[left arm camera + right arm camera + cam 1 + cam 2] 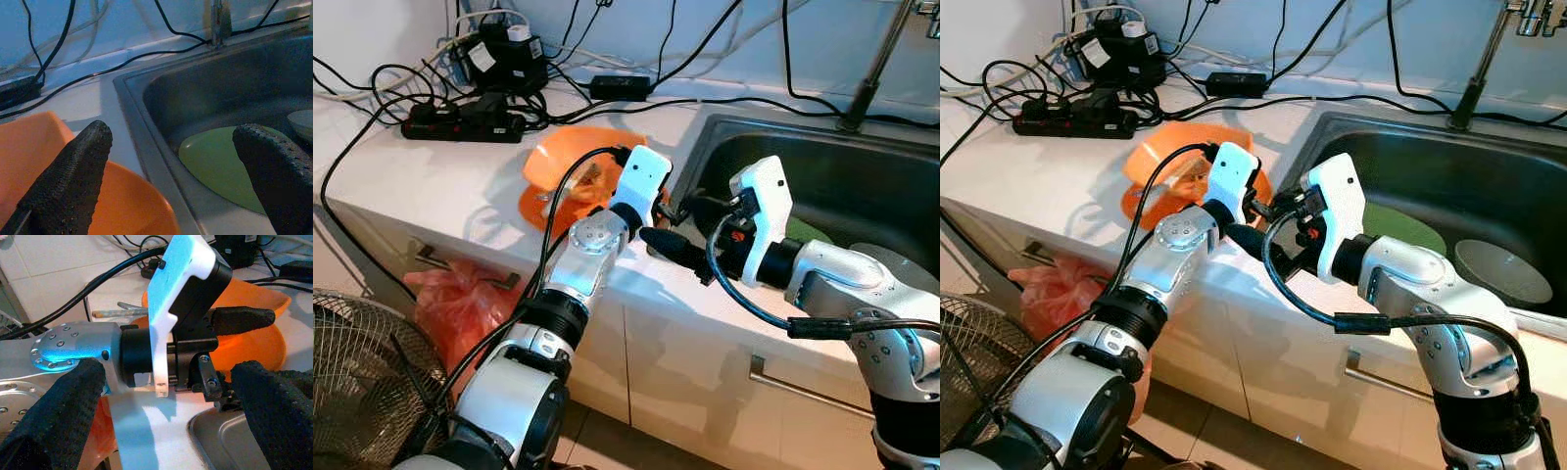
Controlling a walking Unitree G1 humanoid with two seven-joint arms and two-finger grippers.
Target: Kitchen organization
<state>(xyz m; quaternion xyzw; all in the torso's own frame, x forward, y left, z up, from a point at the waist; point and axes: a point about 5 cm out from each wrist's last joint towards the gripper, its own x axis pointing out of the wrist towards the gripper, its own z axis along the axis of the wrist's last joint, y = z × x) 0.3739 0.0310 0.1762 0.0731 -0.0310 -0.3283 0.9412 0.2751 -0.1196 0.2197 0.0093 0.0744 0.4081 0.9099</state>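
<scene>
- The orange bowl [570,168] sits on the bench beside the sink's [822,186] near-left corner, a utensil lying inside it.
- The left gripper [171,161] hovers over the bowl's sink-side rim, fingers [73,181] spread apart, empty, aimed across the sink edge toward the green plate [220,166] lying flat in the basin.
- The right gripper [166,396], fingers [58,411] apart, points at the left wrist from the sink side, holding nothing.
- The left arm looks nearer the bowl; the plate lies ahead of its fingers.
- No brand or writing is readable.
</scene>
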